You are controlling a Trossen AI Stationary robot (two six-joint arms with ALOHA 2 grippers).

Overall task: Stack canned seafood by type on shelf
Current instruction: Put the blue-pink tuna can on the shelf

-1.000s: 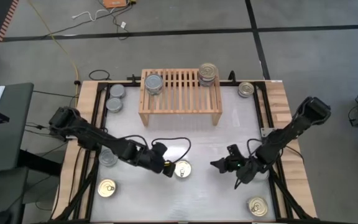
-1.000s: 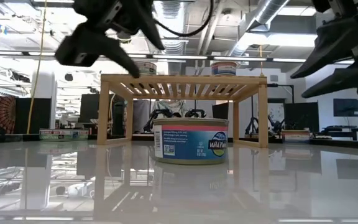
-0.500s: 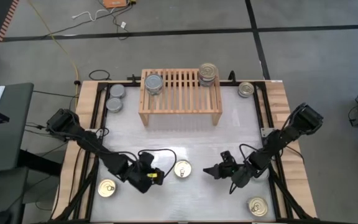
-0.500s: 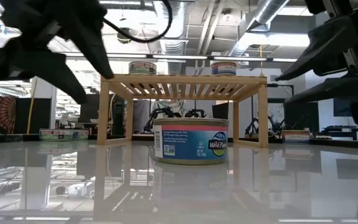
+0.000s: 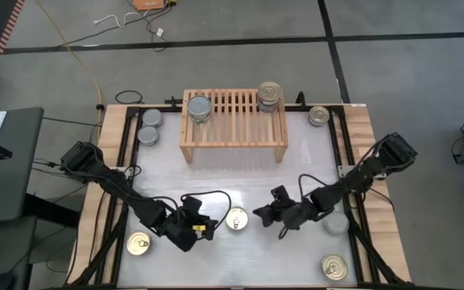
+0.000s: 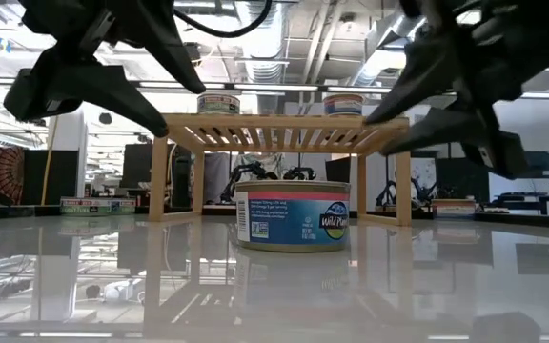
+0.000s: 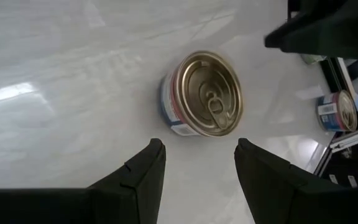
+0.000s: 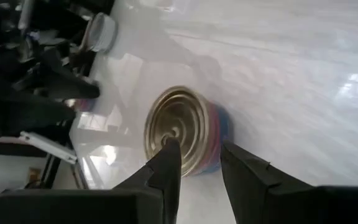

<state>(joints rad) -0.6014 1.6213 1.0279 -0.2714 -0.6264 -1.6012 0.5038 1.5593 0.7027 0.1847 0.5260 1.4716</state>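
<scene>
A gold pull-ring can stands upright on the white table between my two grippers; it also shows in the low view. My left gripper hovers open just to its left, with the can ahead of the fingers. My right gripper hovers open just to its right and above it, fingers still short of the can. On the shelf at the far side rest a silver-topped can at the left and a short stack at the right.
Two silver cans stand left of the shelf and one right of it. Gold-top cans sit near the front left and front right. Another can lies partly under my right arm.
My left gripper has drawn back from the gold-top can toward the table's left and near edges, then moved back a little toward the can. My right gripper has moved toward the table's left edge, up to that can. The can has not moved.
</scene>
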